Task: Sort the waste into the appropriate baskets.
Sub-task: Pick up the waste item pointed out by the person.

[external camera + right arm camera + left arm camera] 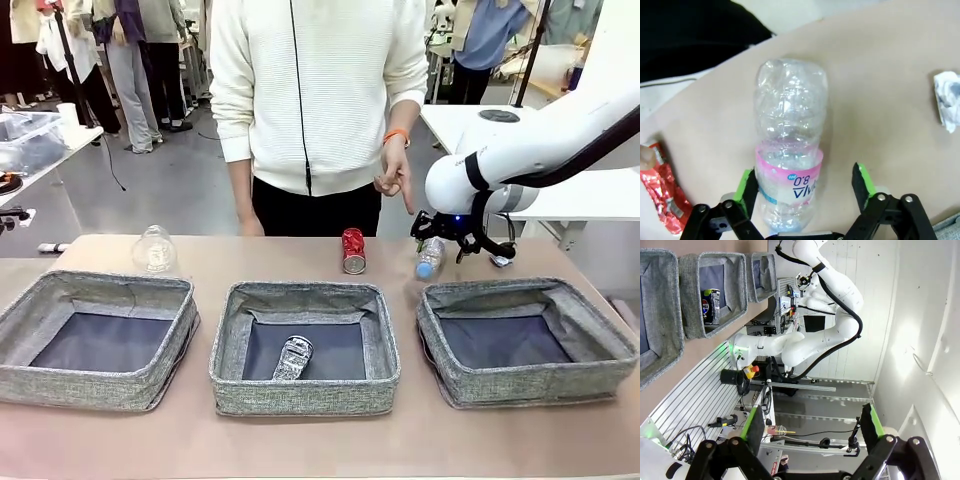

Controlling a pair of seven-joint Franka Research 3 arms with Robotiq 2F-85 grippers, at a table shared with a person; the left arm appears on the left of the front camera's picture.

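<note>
My right gripper (447,240) is down at the table behind the right basket (600,375). Its jaws straddle a clear plastic bottle (790,130) lying there. One green pad (746,182) touches the pink label, and the other stands a little off it. A red soda can (353,250) lies behind the middle basket (305,395), which holds a crushed black-silver can (293,357). A clear crumpled container (155,250) sits behind the left basket (90,385). A white paper ball (947,97) lies beside the bottle. My left gripper (810,425) is open and holds nothing, aimed away from the table.
A person in a white sweater stands at the far edge, one hand (395,175) hanging just above the bottle and red can. Left and right baskets show bare dark bases. A strip of bare table runs along the near edge in front of the baskets.
</note>
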